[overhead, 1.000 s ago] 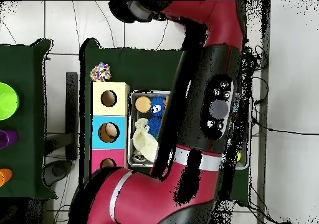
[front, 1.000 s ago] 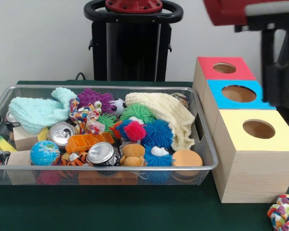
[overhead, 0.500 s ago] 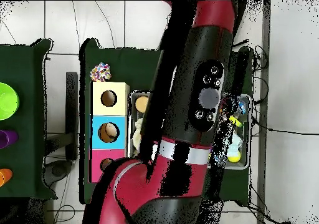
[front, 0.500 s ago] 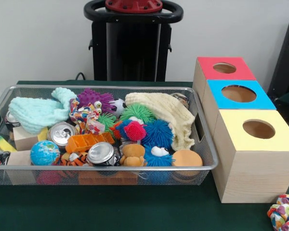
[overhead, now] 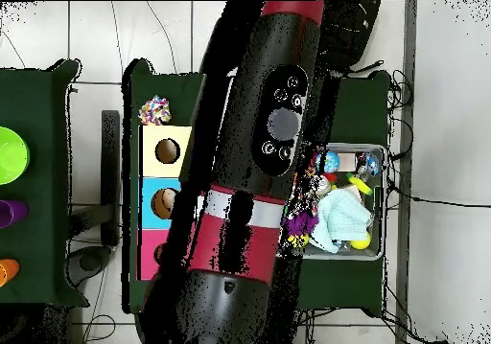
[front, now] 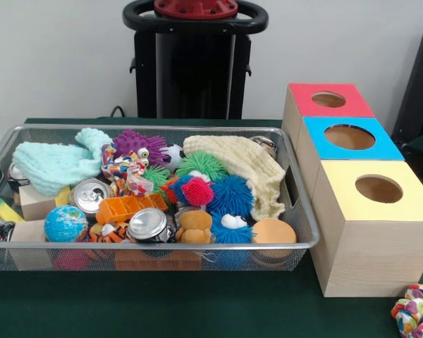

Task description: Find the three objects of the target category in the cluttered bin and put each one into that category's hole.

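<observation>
Green-clothed table (front: 197,310): wire bin (front: 296,211) heaped with toys, cans and cloths at its left; three wooden hole boxes (front: 366,239) along its right edge; arm (overhead: 259,168) overhead, gripper unseen, state undeterminable; target category unstated, so descend slowly, singling one item.

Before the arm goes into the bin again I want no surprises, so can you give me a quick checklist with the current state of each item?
1. Gripper located: not ok. Neither view shows it; overhead shows only the arm across the table.
2. Gripper empty: cannot tell.
3. Box holes unblocked: ok. Red hole, blue hole and yellow hole are open from the front.
4. Bin beside the boxes: ok.
5. Items reachable: ok. Cans, spiky balls and cloths lie on top.
6. Stray items: not ok. A rag ball lies outside the bin, by the yellow box.
</observation>
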Action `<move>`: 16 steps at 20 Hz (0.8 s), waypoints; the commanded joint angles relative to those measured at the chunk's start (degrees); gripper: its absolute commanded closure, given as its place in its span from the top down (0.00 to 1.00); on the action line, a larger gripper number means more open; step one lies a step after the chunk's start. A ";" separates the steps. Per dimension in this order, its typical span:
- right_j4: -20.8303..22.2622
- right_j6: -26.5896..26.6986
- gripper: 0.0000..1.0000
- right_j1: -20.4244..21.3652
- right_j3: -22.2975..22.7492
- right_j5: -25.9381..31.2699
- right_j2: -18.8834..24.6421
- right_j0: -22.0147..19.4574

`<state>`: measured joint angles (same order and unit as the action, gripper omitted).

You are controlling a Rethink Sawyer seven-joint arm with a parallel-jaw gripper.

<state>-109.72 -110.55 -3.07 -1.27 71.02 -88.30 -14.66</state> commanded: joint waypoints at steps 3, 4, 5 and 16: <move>-11.68 22.33 1.00 -3.91 -1.99 0.34 -18.71 -3.36; -13.23 24.73 1.00 -3.58 -2.05 1.43 -20.58 -3.68; -14.20 24.30 1.00 -3.34 -1.99 1.53 -21.98 -3.86; -21.31 31.20 1.00 -5.95 -2.82 -7.30 -26.38 -4.57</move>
<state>-127.66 -103.03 -5.41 -1.35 70.19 -104.32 -16.87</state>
